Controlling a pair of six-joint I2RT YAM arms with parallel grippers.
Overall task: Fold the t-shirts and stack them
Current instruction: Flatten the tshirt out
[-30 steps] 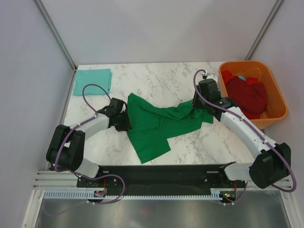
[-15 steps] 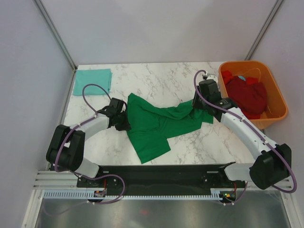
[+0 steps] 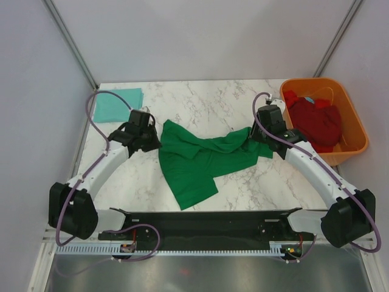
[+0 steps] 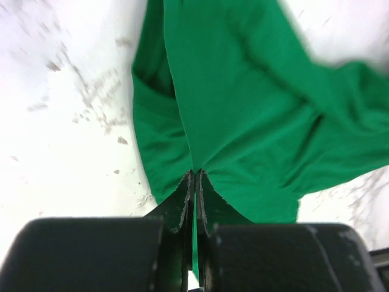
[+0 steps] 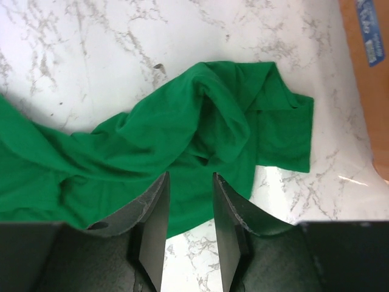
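Green shirt [image 3: 197, 161]: lying crumpled and half spread across the middle of the bench [image 3: 206, 103]. One broad flap is reaching toward the near edge, and a narrower, bunched part is trailing off toward the right edge.
Left pincer [image 4: 194, 176]: sitting at the green shirt's left edge. Its jaws are pressing together, and a thin strip of green cloth is showing pinched between them. The cloth is running away from the tips in a long fold.
Right pincer [image 5: 189, 179]: hanging over the bunched right end of the green shirt. Its jaws are standing partly apart with green cloth showing in the gap. From here it is not clamping anything.
Teal shirt [image 3: 118, 103]: lying folded flat in the far left corner of the bench, well apart from the green shirt.
Red shirts [image 3: 317, 121]: lying heaped inside the tub [image 3: 343, 156].
Tub: orange, standing at the far right corner of the bench, just beside the right arm.
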